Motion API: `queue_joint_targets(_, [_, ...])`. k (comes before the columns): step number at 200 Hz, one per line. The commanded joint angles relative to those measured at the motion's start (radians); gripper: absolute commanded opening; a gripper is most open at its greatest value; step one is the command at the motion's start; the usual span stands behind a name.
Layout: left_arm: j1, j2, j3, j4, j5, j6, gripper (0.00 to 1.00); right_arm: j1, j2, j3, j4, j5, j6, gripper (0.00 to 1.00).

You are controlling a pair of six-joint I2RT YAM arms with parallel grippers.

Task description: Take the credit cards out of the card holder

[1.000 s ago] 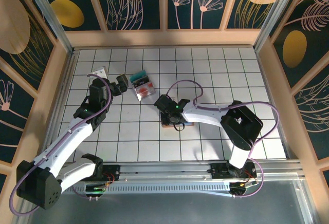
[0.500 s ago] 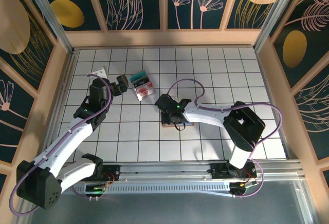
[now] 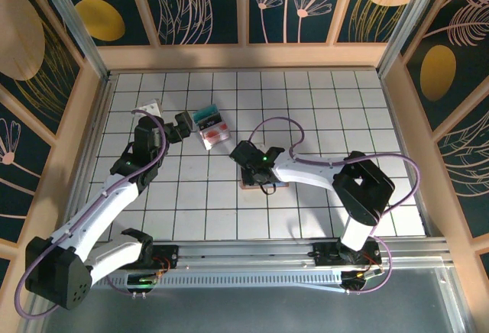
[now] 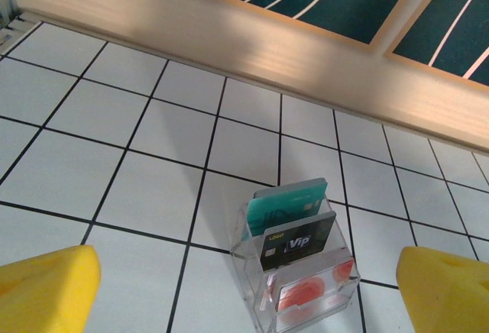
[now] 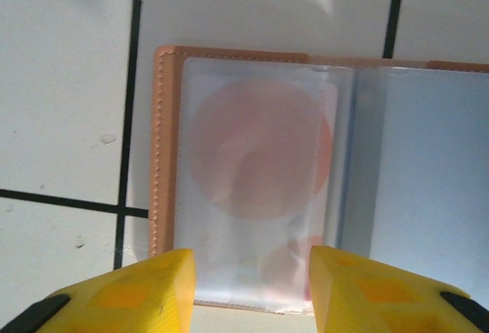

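Holder lies open and flat on table, near centre, under the right gripper. In the right wrist view its salmon edge is to the left and the blue-grey panel to the right. One card, pale with a red disc, sits inside a clear sleeve.

Right gripper: jaws partly apart, poised at the sleeve's near edge. No grip seen; cannot tell whether it touches the plastic.

Left gripper: jaws wide apart, holding nothing. It faces a clear stand carrying a teal card, a black card and a red-marked card. Stand is well apart from holder, toward the far left.

Step in hand (judged): draw the card out of the sleeve. To do it well:
- Find the sleeve's mouth; not clear from these views.
- Pinch the card alone, not the plastic.
- Pull in line with the sleeve, low and slow.
- Holder looks light and unpinned, so likely to drag along; the free left gripper could press it down.
- A thin card lying flat gives little purchase; tease an edge out before closing.
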State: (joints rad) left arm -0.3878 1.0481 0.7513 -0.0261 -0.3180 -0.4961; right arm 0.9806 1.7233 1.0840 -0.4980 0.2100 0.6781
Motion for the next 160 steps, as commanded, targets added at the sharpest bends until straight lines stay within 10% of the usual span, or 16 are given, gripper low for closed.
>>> queue_joint_targets(1, [0.001,0.014,-0.001,0.003,0.013,-0.024,0.99,0.013,0.018,0.028,0.018,-0.022,-0.012,0.45])
queue_joint_targets(160, [0.001,0.049,0.013,0.020,0.041,-0.027,0.99,-0.032,0.048,-0.048,0.052,-0.047,0.006,0.44])
